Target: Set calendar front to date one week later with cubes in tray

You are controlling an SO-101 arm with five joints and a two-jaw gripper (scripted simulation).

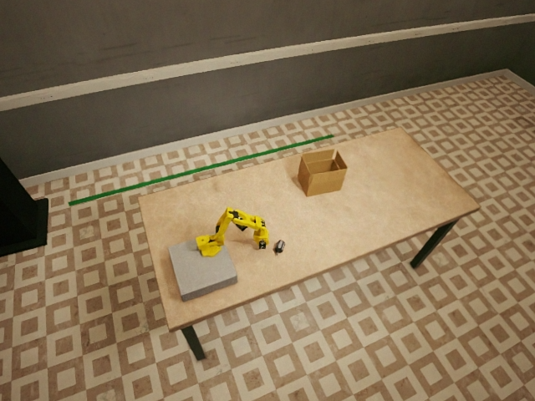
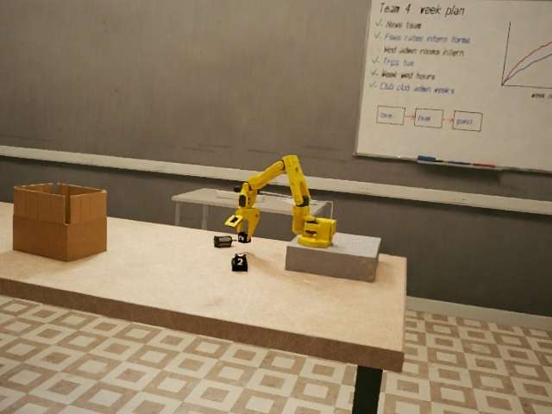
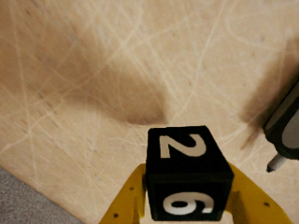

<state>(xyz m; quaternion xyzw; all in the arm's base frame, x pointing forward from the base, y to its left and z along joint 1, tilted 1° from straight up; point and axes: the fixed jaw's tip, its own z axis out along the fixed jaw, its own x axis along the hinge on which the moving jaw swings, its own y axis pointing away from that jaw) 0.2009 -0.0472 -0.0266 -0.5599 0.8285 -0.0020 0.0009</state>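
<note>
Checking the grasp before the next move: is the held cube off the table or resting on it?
Off the table. The gripper is shut on the cube, which hangs above its own shadow in the wrist view; the exterior view shows it lifted above the tabletop.

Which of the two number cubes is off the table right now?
The cube clamped in the gripper, showing 2 and 6 to the wrist camera. The other cube, showing a 2, sits in the calendar tray nearer the exterior camera.

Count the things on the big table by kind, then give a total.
Number cubes: 2, one held in the claw, one in the tray
Calendar tray: 1
Cardboard box: 1
Grey block: 1
Robot arm: 1
Small grey-and-black motor-like thing: 1
Total: 7
</note>
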